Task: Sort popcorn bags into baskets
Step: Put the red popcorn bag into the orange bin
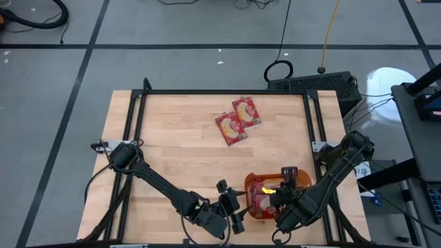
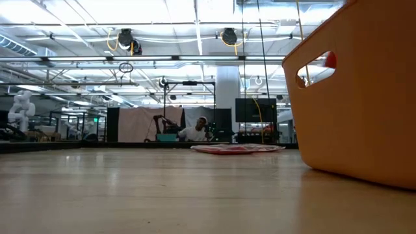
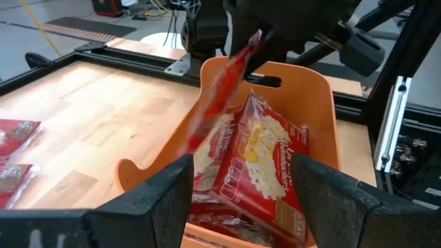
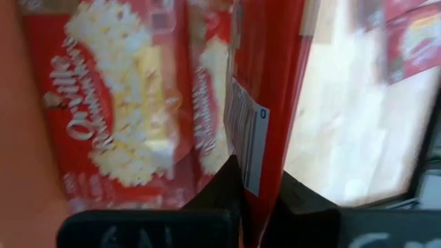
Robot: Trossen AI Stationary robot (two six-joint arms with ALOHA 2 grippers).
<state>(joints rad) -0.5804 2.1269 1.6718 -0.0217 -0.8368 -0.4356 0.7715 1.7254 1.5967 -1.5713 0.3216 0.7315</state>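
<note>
An orange basket [image 1: 256, 184] stands near the table's front edge, right of the middle, with several red popcorn bags [image 3: 265, 165] lying in it. My right gripper [image 1: 277, 198] is over the basket, shut on another popcorn bag [image 3: 220, 96], which hangs edge-on above the ones inside. My left gripper [image 3: 241, 169] is open just left of the basket, pointing at it with nothing between its fingers. Two more bags [image 1: 238, 120] lie flat side by side on the table's far middle, also visible in the low view [image 2: 237, 148]. My right gripper pinches the hanging bag by its upper edge [image 4: 265, 172] between its two fingers, coming from above and pointing steeply down. The bag hangs below the fingers, tilted, its lower end [image 3: 196, 134] down at the basket's left wall. Whether that end touches the bags inside I cannot tell.
The basket's wall [image 2: 357, 97] with its handle slot fills the low view's right side. A black metal frame [image 1: 227, 92] runs round the table's edges. Bare wood lies between the basket and the two far bags.
</note>
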